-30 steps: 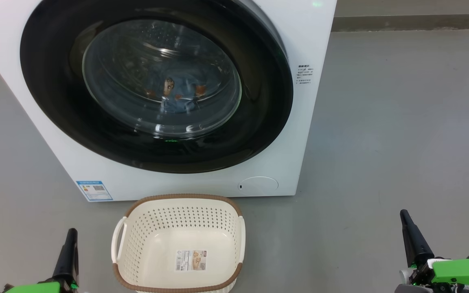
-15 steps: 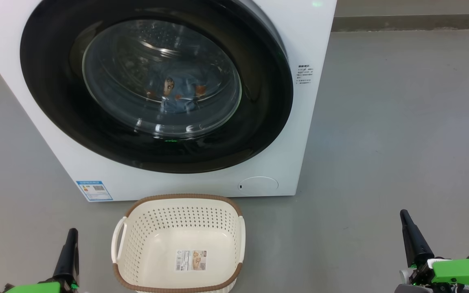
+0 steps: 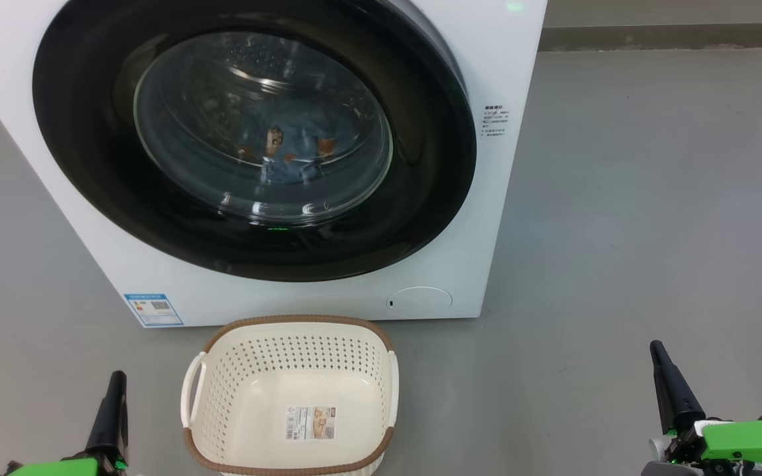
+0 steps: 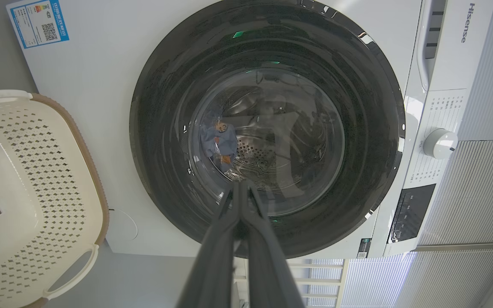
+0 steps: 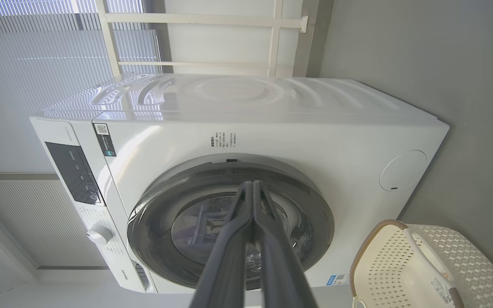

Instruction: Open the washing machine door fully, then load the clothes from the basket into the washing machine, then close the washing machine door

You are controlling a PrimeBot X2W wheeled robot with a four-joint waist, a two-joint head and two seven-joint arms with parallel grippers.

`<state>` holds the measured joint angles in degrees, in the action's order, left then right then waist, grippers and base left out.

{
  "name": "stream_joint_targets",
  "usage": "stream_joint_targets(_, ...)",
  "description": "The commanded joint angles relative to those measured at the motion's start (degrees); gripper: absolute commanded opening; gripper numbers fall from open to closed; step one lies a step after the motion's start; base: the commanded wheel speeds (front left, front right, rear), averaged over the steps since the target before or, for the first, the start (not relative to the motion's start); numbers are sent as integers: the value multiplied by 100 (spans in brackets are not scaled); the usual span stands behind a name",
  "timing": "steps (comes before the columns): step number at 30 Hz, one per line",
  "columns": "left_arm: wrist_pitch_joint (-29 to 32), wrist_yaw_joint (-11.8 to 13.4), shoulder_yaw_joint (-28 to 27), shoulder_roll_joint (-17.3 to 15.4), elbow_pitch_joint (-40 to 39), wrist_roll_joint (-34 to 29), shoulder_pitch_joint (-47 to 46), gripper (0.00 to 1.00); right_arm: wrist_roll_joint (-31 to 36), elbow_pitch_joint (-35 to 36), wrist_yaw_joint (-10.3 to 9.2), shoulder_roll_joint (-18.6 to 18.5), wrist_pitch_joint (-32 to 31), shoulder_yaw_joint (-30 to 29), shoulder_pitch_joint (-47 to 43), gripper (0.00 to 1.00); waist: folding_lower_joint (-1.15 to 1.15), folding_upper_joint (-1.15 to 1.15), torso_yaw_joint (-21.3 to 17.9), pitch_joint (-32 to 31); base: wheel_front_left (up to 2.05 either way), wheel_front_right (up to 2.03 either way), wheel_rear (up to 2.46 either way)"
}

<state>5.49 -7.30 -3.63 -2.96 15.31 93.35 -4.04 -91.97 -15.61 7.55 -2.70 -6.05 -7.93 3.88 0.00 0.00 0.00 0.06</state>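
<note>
The white washing machine [image 3: 500, 59] stands ahead, and its black-rimmed round door [image 3: 421, 198] lies flush against the front. Through the glass, light-blue clothes [image 3: 288, 155] with orange figures lie in the drum. The cream basket [image 3: 292, 396] with a brown rim sits on the floor before the machine, holding nothing but its label. My left gripper [image 3: 115, 377] is shut at the lower left, left of the basket. My right gripper [image 3: 655, 347] is shut at the lower right, well clear of the machine. The door [image 4: 165, 85], the clothes [image 4: 221, 143] and my shut left gripper [image 4: 240, 183] show in the left wrist view.
Bare grey floor [image 3: 652, 198] spreads right of the machine to a wall base [image 3: 672, 36] at the back. The control panel [image 5: 73, 171] and a white dial [image 5: 99, 234] sit on the machine's top strip. White blinds and a window frame [image 5: 212, 19] stand behind it.
</note>
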Motion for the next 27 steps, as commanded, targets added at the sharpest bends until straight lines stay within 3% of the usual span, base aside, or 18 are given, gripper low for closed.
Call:
stream_joint_targets(1, 25, -19, -196, -63, -104, -40, -238, 0, -12, 132, -6, -19, -49, 132, 262, 0, 0, 0, 0, 0, 0, 0, 0)
stream_joint_targets(27, 39, -19, -215, -51, -104, -55, -239, 0, -12, 132, -6, -19, -50, 132, 262, 0, 0, 0, 0, 0, 0, 0, 0)
